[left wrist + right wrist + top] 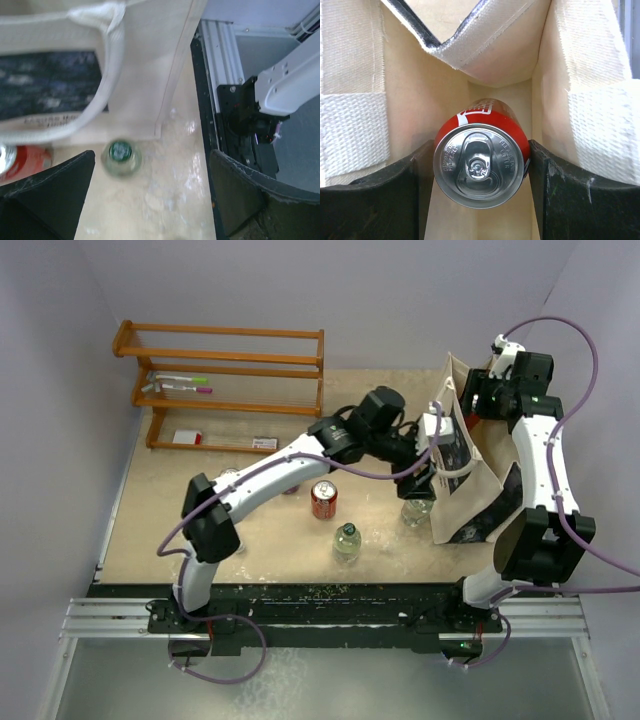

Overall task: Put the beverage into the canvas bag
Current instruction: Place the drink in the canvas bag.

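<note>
**Now, the red can sits in the bag's mouth**

Top view: my right arm (545, 455) bends over the upright canvas bag (470, 480); my left arm (270, 475) reaches its side.

Left wrist: the left gripper (150, 200) has its jaws wide apart above a green-capped bottle (121, 157).

Right wrist: the right gripper (480, 167) clamps the red can (485, 117) between the bag's walls.

White-shelled arms (270, 475) — black joints (212, 523), purple cables (595, 365), matte black wedge fingers (370, 200)

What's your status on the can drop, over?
Right gripper shut on red can, inside canvas bag mouth. Left gripper open, empty, outside the bag. Nothing seen blocking below the can.
</note>
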